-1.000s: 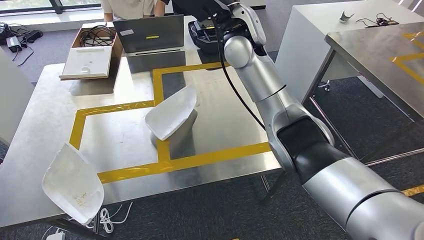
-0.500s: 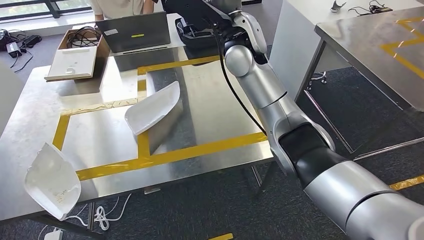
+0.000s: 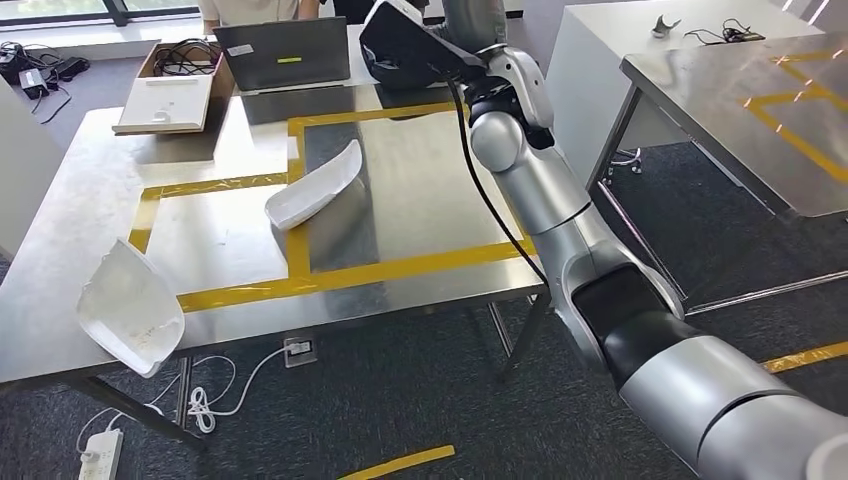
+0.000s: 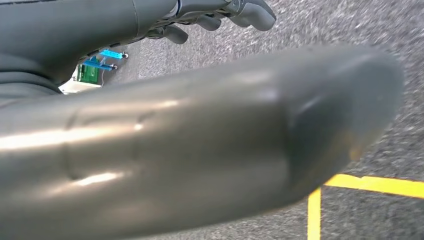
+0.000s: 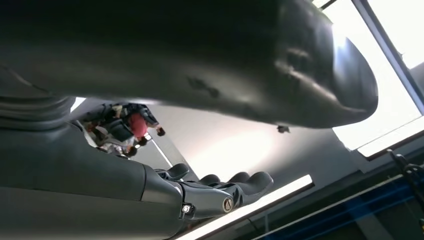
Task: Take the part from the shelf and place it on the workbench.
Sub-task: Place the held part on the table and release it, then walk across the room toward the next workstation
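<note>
Two white shell-shaped parts lie on the steel workbench (image 3: 430, 200). One part (image 3: 315, 187) rests on the yellow tape near the middle. The other part (image 3: 130, 305) sits at the front left corner, partly over the edge. My right arm reaches across the bench's right side, its dark hand (image 3: 410, 45) raised over the far edge. In the right wrist view the fingers (image 5: 220, 192) are stretched out, apart from the thumb, with nothing between them. My left hand (image 4: 200, 135) hangs over the carpet, fingers (image 4: 240, 12) loosely bent and holding nothing.
A laptop (image 3: 290, 52), a cardboard box of cables (image 3: 190, 58) and a flat white box (image 3: 168, 100) stand at the bench's far side, with a person (image 3: 255, 10) behind. A second steel table (image 3: 740, 110) is on the right. A power strip (image 3: 100, 452) lies on the floor.
The camera has shifted, so the whole bench sits differently in the picture. My right hand now shows over the far edge. The middle white part has turned a little; the other lies where it was.
</note>
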